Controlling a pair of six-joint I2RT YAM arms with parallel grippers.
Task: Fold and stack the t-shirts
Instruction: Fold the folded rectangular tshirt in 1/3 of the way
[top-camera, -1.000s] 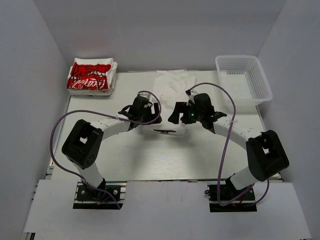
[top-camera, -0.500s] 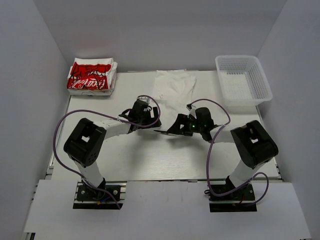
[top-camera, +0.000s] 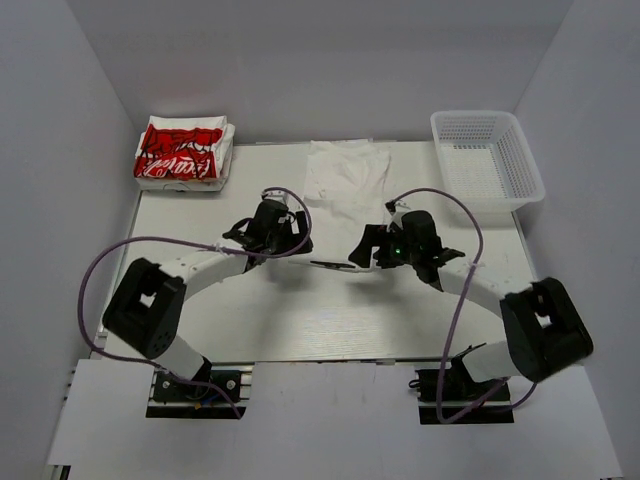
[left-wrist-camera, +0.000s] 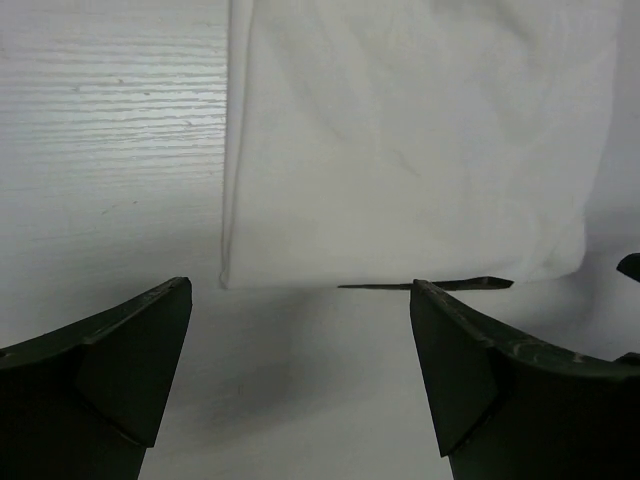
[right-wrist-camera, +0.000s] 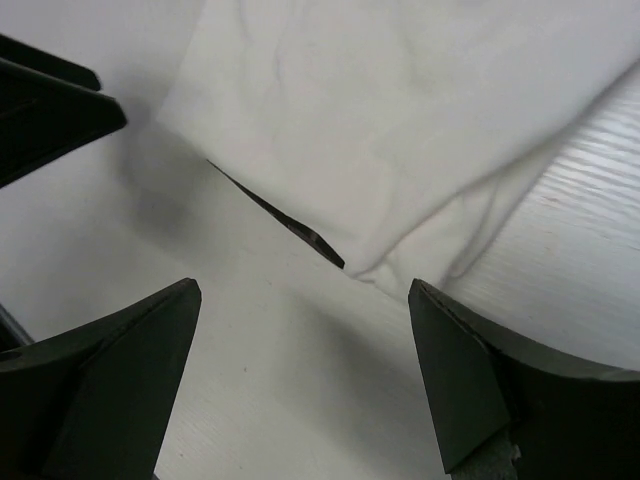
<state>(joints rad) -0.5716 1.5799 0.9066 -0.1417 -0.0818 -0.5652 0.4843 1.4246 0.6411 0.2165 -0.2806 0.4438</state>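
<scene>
Two grippers, both open: the left gripper (left-wrist-camera: 298, 290) and the right gripper (right-wrist-camera: 305, 290) are each holding their fingers wide apart with nothing between them, hanging just short of the near hem.

One white t-shirt (top-camera: 345, 178), item in hand. It is lying flat at the far middle of the table (top-camera: 300, 310), between the two other lots and well apart from both. In the left wrist view the cloth (left-wrist-camera: 400, 140) is showing a straight left edge and a square near-left corner. In the right wrist view (right-wrist-camera: 380, 110) the near-right corner is curling up slightly, with a flat black strip showing along the near hem. Soft creases are running across the surface. It is looking already narrowed into a long panel, though I cannot tell how many layers.

One folded stack of red-printed t-shirts (top-camera: 183, 152), sitting at the far left corner.

One mesh basket (top-camera: 478, 114), sitting at the far right.

Handling note, as judged: the step appears to be pinching the near hem for a fold. Each gripper should be coming down on its own corner, catching every layer, then lifting level and carrying the hem away together, so the cloth is not skewing or dragging.
</scene>
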